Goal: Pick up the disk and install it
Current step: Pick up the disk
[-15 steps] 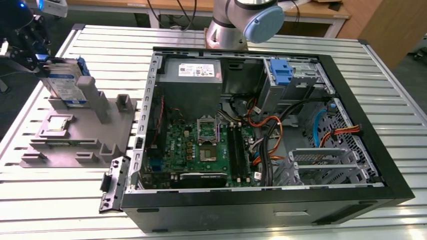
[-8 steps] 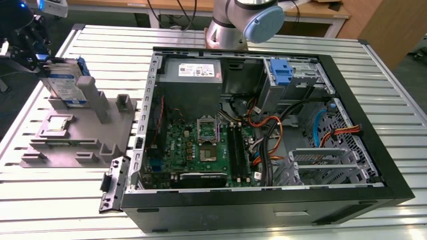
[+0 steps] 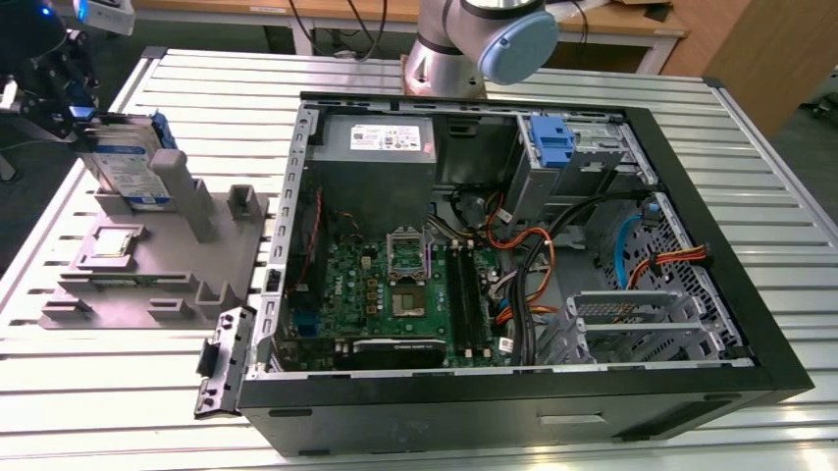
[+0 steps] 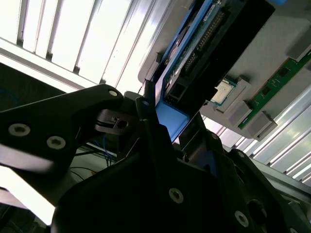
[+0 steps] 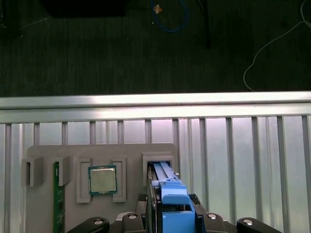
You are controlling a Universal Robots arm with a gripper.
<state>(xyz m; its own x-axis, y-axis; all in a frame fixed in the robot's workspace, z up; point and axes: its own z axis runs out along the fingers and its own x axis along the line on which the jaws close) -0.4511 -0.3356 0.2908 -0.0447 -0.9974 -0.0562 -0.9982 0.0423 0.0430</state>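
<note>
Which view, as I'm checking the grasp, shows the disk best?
The exterior view: the disk stands upright at the grey fixture, label visible, with the end effector closed on its top end. The first wrist view shows its blue carrier edge-on; the second wrist view shows one edge close up.

this looks like a robot lab or workshop. a robot arm (image 3: 478,39) stands on a metal table (image 3: 105,392) with slats. an open computer (image 3: 524,402) lies on it, beside a grey holder (image 3: 147,285) with computer parts. a wooden desk (image 3: 615,22) stands behind.
</note>
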